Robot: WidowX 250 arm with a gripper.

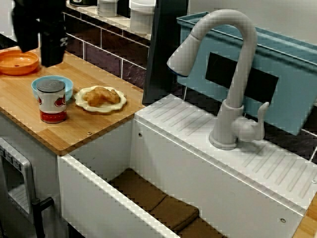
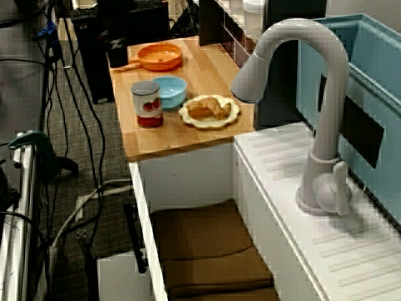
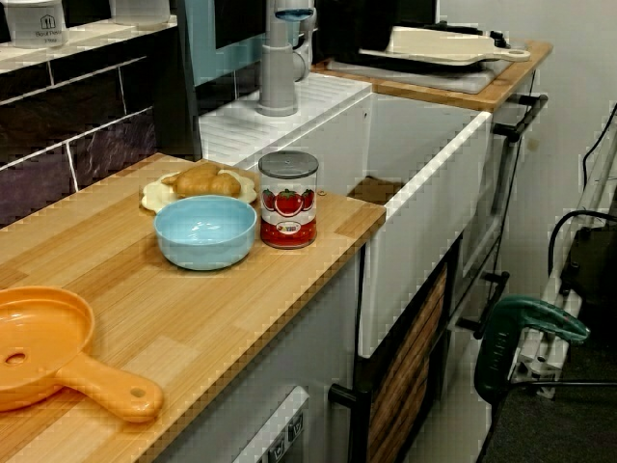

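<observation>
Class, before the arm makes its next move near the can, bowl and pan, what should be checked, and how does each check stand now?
1. Is the gripper open: ok, though it shows only as a dark blur.
2. Is the gripper touching nothing: ok.
3. Is the tomato can upright: ok.
4. Is there a gap between the tomato can and the blue bowl: cannot tell; they are very close.
5. Is the blue bowl empty: ok.
6. Does the orange pan lie flat on the counter: ok.

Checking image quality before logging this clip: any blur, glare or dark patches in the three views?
View facing the faucet: even light, but the gripper is a black, detail-less mass. View from the sink end: the near faucet looks soft; floor at left is dim. View from the counter end: sharp, mild sheen on the can lid and bowl.
</observation>
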